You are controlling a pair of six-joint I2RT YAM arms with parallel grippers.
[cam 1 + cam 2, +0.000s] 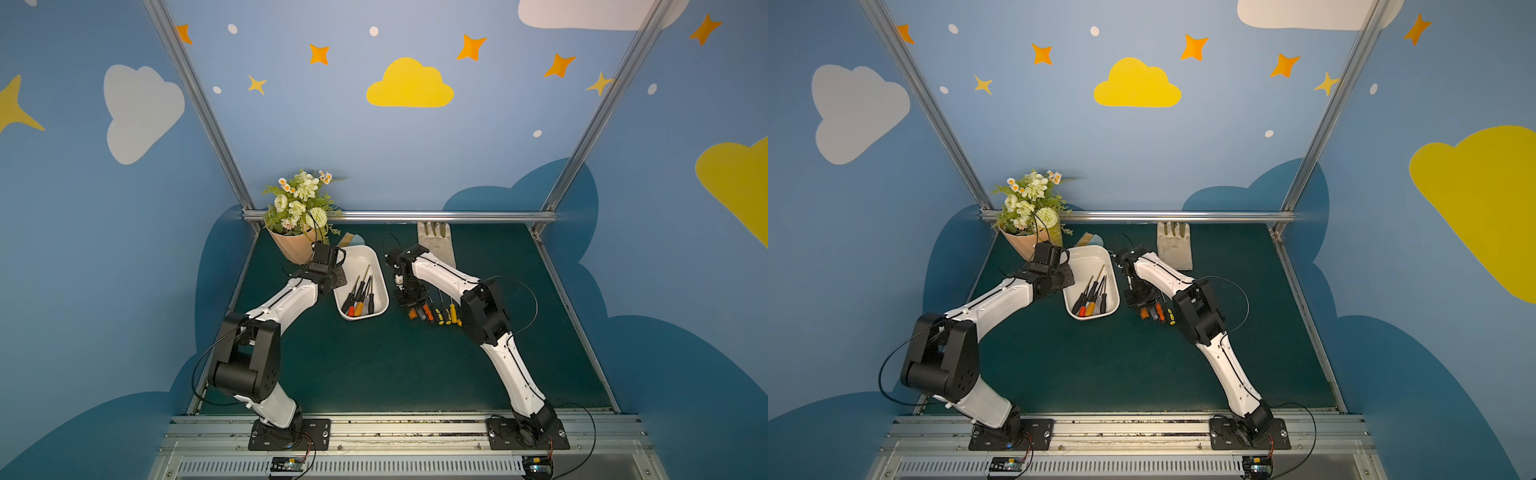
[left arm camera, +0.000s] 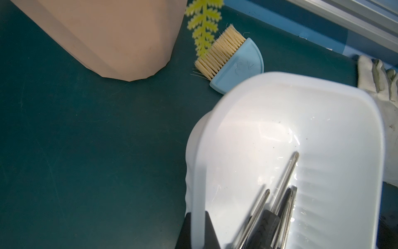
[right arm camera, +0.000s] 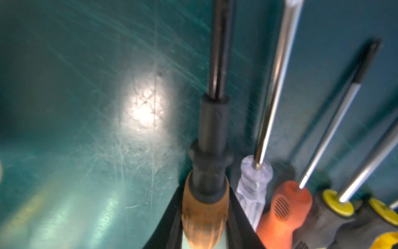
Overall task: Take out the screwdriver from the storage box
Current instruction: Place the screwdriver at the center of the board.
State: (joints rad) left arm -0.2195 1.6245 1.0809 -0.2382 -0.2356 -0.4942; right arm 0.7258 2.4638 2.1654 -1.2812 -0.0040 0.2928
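Several screwdrivers [image 3: 284, 207] beside gripped screwdriver [image 3: 204, 211]; pot [image 2: 107, 38], brush [image 2: 234, 58] near storage box [image 2: 280, 80].

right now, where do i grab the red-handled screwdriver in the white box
Take the red-handled screwdriver by its handle, from straight above, jaws across its width. It lies flat, in the bundle at the near end of the storage box, beside a black-handled one. The handle is thickest; the thin shafts crowd together, so gripping there would likely catch a neighbour.

A robot test booth: aluminium frame [image 1: 415, 216], cloud-painted walls [image 1: 332, 124], green mat [image 1: 374, 365].
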